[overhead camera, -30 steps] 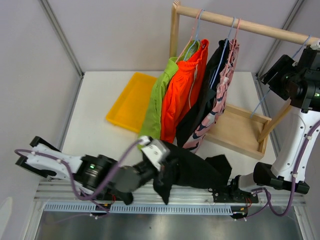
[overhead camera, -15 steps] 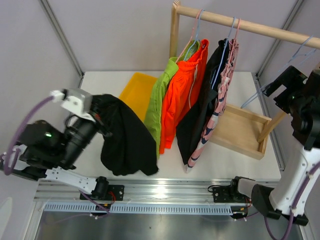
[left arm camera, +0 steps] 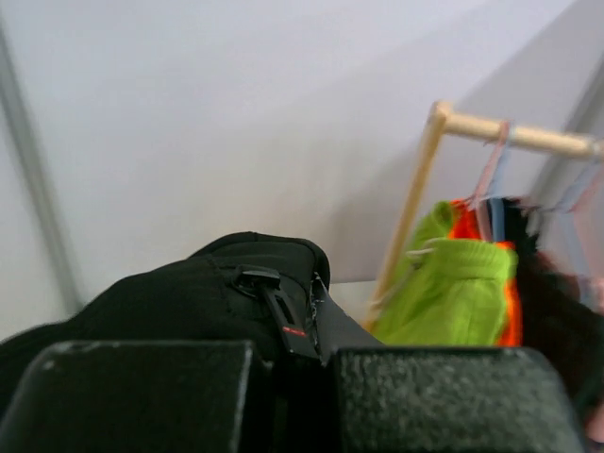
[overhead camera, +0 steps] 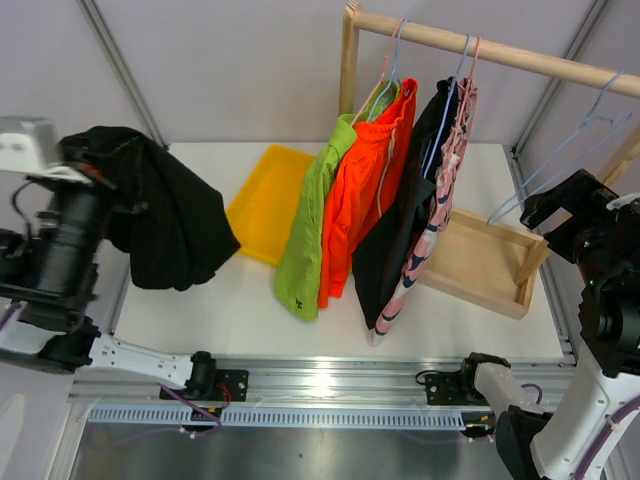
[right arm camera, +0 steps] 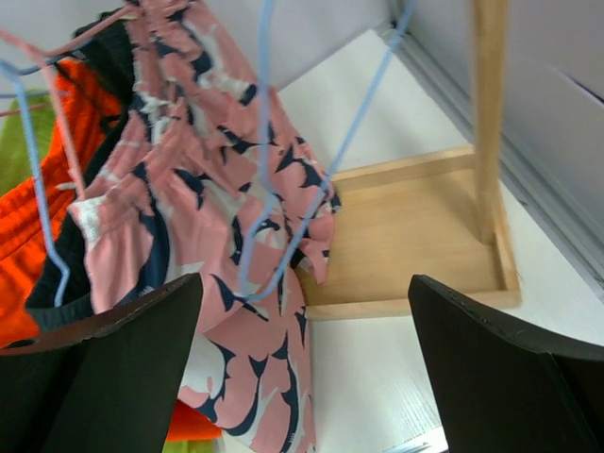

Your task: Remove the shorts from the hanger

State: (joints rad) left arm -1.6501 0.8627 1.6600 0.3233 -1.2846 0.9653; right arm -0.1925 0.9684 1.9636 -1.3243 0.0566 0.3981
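Observation:
My left gripper [overhead camera: 97, 152] is raised at the far left, shut on a pair of black shorts [overhead camera: 165, 225] that hangs off it clear of the rack. In the left wrist view the black shorts [left arm camera: 203, 297] bunch between my fingers [left arm camera: 453, 396]. Lime green shorts [overhead camera: 305, 225], orange shorts [overhead camera: 358, 195], black shorts [overhead camera: 398, 235] and pink patterned shorts [overhead camera: 432, 225] hang on hangers from the wooden rod [overhead camera: 490, 48]. An empty blue hanger [overhead camera: 565, 150] hangs at the rod's right end. My right gripper [overhead camera: 555, 212] is open and empty just below it, facing the pink shorts [right arm camera: 203, 245] and the blue hanger [right arm camera: 283, 198].
A yellow tray [overhead camera: 262, 200] lies at the back left of the white table, behind the green shorts. The rack's wooden base tray [overhead camera: 485, 265] sits at the right, with its post [right arm camera: 489, 113] close to my right gripper. Grey walls close in both sides.
My left arm has swung from the front middle up to the far left, carrying the black shorts off the table. My right gripper has moved a little, still close to the blue hanger.

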